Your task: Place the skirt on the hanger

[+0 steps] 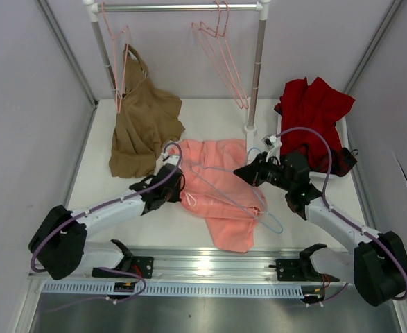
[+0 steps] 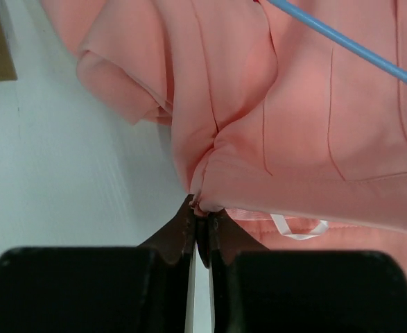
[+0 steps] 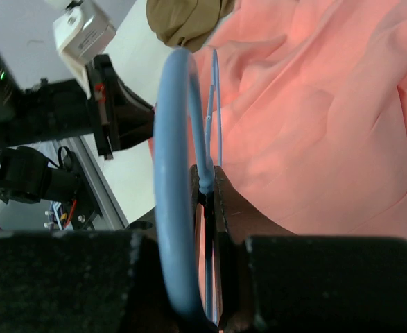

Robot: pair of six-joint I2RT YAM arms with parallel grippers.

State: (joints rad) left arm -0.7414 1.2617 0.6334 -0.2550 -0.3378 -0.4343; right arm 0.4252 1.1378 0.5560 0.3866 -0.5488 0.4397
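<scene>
The salmon-pink skirt [image 1: 217, 184] is spread on the white table [image 1: 92, 180] just in front of the clothes rack [image 1: 258, 62], below its right post. The light blue wire hanger [image 3: 170, 208] is seen lying over the skirt. A bunched edge of the skirt is pinched between the nearly closed jaws of the left gripper [image 2: 202, 216]. The hanger's wire, beside the hook, is clamped in the narrow jaws of the right gripper [image 3: 209, 191]. A tan garment [image 1: 144, 132] is draped at the rack's left post, and a dark red garment [image 1: 314, 111] is piled to the rack's right.
</scene>
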